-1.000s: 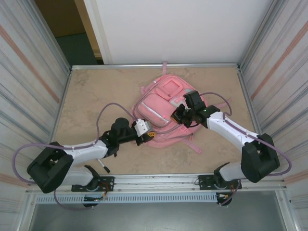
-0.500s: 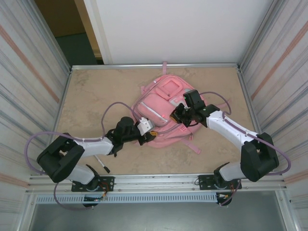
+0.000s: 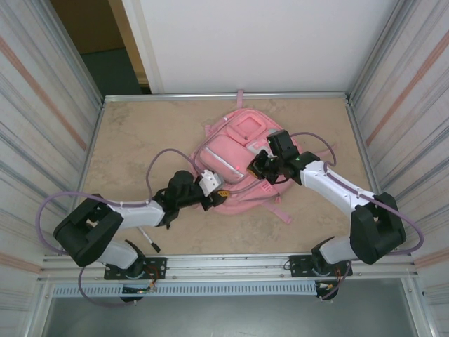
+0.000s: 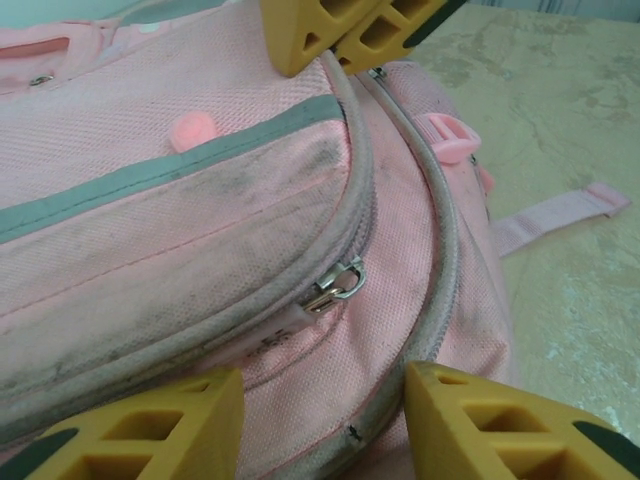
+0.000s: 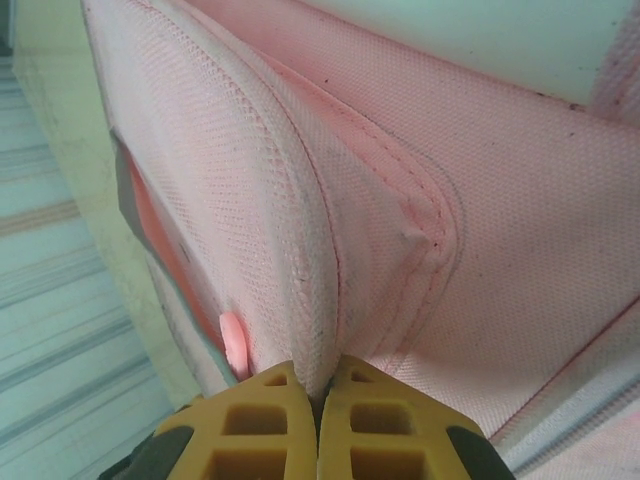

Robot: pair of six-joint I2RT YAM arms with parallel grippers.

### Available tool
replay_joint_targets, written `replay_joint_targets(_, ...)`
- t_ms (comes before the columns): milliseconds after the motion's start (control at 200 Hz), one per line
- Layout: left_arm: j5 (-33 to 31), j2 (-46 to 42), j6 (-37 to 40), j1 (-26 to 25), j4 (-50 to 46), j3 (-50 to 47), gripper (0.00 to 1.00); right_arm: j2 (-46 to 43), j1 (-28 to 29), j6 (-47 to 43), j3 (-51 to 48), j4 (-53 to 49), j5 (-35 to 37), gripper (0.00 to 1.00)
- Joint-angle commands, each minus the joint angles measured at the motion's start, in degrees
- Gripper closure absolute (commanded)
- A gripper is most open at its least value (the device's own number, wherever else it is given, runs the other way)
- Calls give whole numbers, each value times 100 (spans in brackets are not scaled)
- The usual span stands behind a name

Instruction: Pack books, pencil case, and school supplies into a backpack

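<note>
The pink backpack [image 3: 237, 156] lies flat in the middle of the table. My right gripper [image 3: 258, 167] is at its right side, shut on a pinched fold of the backpack's fabric [image 5: 318, 385]. My left gripper [image 3: 215, 191] is at the backpack's near edge, open. In the left wrist view its yellow fingers [image 4: 150, 435] straddle the grey piping of the backpack [image 4: 200, 230] without squeezing it, and a metal zip pull [image 4: 338, 285] sits just ahead of them. The right gripper's yellow fingertips [image 4: 345, 35] show at the top of that view. One white pen [image 3: 150, 243] lies beside the left arm.
Metal walls close in the table [image 3: 126, 140] on the left and right, with a rail at the back. A pink strap [image 3: 283, 212] trails from the backpack toward the near edge. Purple cables loop over both arms.
My left arm has swung its elbow inward and its gripper has crept slightly toward the backpack. The right gripper keeps its hold and has barely shifted.
</note>
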Motion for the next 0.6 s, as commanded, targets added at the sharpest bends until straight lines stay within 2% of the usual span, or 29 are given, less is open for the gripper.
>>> replay_joint_targets(0, -393, 235, -312, 137, 403, 71, 55, 32, 52, -293, 330, 276, -547, 100)
replay_joint_targets(110, -586, 324, -367, 138, 566, 53, 54, 126, 58, -297, 385, 292, -637, 100)
replay_joint_targets(316, -922, -85, -286, 173, 464, -271, 49, 86, -1, -340, 347, 215, -616, 100)
replay_joint_targets(511, -793, 3, -456, 361, 581, -225, 45, 182, 9, -381, 469, 216, -711, 100)
replay_joint_targets(596, -317, 42, -379, 399, 708, -113, 45, 228, 75, -372, 486, 251, -718, 100)
